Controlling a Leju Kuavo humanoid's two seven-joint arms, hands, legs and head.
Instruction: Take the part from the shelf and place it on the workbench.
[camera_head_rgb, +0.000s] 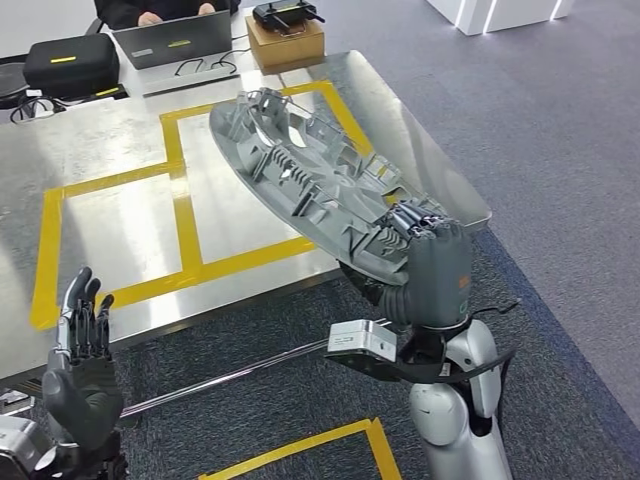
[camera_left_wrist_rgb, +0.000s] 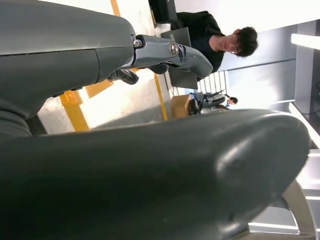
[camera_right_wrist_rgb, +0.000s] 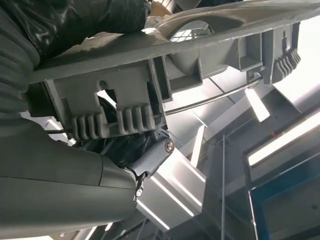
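A large grey ribbed part (camera_head_rgb: 302, 170), flat and roughly oval, hangs tilted over the right end of the metal workbench (camera_head_rgb: 113, 210). My right hand (camera_head_rgb: 430, 265) grips its near edge, fingers curled over the rim. In the right wrist view the part's ribbed underside (camera_right_wrist_rgb: 151, 90) lies against my right hand (camera_right_wrist_rgb: 75, 165). My left hand (camera_head_rgb: 79, 370) is raised at the lower left, before the workbench's near edge, fingers upright and apart, holding nothing. The left wrist view shows my left hand (camera_left_wrist_rgb: 151, 165) close up, empty.
Yellow tape (camera_head_rgb: 181, 215) marks rectangles on the workbench. At its far end sit a black case (camera_head_rgb: 72, 65), a laptop (camera_head_rgb: 181, 40) with a person's hands on it, and a cardboard box (camera_head_rgb: 285, 42). Grey carpet with a yellow tape corner (camera_head_rgb: 362, 435) lies below.
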